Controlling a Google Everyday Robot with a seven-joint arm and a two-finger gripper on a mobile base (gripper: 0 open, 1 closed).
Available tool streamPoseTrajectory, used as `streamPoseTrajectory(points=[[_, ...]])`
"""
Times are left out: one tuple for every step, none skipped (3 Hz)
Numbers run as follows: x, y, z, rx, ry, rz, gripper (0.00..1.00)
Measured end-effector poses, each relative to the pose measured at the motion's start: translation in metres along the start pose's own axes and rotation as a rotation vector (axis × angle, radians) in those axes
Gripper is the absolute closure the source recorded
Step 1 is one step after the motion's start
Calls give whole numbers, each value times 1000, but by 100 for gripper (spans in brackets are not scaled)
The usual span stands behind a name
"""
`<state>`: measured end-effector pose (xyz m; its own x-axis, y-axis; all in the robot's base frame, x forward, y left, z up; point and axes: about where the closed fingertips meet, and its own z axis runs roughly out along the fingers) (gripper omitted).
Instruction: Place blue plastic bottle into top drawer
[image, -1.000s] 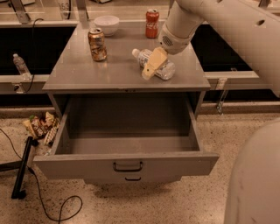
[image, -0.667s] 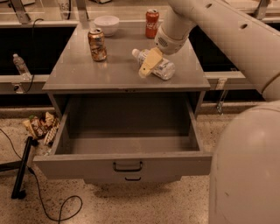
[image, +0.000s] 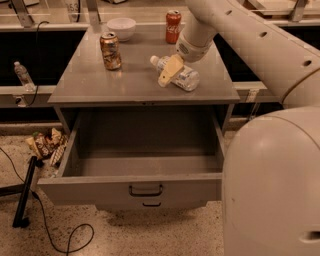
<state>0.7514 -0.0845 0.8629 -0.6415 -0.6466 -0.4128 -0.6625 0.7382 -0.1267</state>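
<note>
The blue plastic bottle (image: 184, 77) lies on its side on the grey desk top (image: 125, 82), right of the middle, with its white cap (image: 154, 60) pointing back-left. My gripper (image: 170, 70) reaches down from the upper right and sits over the bottle's middle, overlapping it. I cannot tell whether it touches or holds the bottle. The top drawer (image: 100, 189) is pulled wide open below the desk top, and its inside looks empty. Its black bar handle (image: 145, 190) faces the front.
A gold soda can (image: 110, 50), a red soda can (image: 173, 26) and a white bowl (image: 121, 27) stand at the back of the desk top. A narrower drawer front (image: 150, 204) sits below. A slim clear bottle (image: 21, 74), wrappers (image: 46, 144) and a black cable (image: 50, 235) lie at the left. My body (image: 272, 185) fills the right foreground.
The gripper has shifted slightly left over the bottle. The bottle has stayed on the desk top. My body takes up more of the right foreground.
</note>
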Motion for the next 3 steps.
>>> streamPoseTrajectory(points=[[0,-4,8,-1,7,8,21],[2,-3,13,-23,14,8,44],[10,6,4,-80,5,-24,75]])
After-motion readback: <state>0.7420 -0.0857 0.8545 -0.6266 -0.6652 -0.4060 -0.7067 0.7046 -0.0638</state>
